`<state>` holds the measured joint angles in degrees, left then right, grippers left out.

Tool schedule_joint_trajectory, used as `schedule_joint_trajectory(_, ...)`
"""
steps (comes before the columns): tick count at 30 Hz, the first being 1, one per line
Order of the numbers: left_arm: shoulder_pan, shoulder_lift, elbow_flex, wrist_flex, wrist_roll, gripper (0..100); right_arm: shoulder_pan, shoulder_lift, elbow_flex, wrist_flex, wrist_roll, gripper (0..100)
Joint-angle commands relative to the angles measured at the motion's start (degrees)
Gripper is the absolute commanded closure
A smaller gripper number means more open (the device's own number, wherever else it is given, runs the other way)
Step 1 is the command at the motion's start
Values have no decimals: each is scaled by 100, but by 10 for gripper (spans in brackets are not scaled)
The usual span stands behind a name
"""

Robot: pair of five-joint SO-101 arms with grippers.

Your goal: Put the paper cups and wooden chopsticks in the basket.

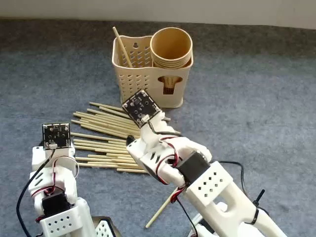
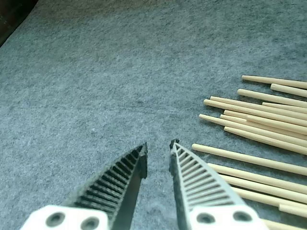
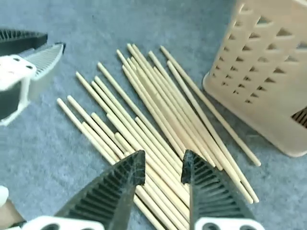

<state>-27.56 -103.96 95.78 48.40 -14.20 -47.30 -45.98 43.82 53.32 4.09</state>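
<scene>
A cream basket stands at the back of the grey carpet, with stacked paper cups and one leaning chopstick inside. Many wooden chopsticks lie in a loose pile in front of it. My right gripper hangs open just above the middle of that pile, nothing between its fingers; the basket is beyond it. My left gripper is open over bare carpet, beside the pile's ends, holding nothing.
One stray chopstick lies under the right arm near the front. The left arm stands at the front left. The left gripper shows beside the pile in the right wrist view. Open carpet lies right of the basket.
</scene>
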Motion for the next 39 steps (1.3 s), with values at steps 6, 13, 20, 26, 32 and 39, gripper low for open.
schedule_joint_trajectory(6,66,-13,57,-141,35,898,-198,31,207,787,633,861)
schedule_joint_trajectory(13,66,-13,57,-141,35,898,-435,1385,242,778,853,861)
schedule_joint_trajectory(20,13,-13,57,-141,35,898,-444,2378,233,312,1160,861)
schedule_joint_trajectory(26,-57,-13,57,-141,35,898,-426,2853,224,-75,1266,861)
schedule_joint_trajectory(32,-40,-13,57,-141,35,898,-409,3204,224,-497,1407,861)
schedule_joint_trajectory(39,-31,-13,57,-141,35,898,-356,3565,215,-708,1407,861)
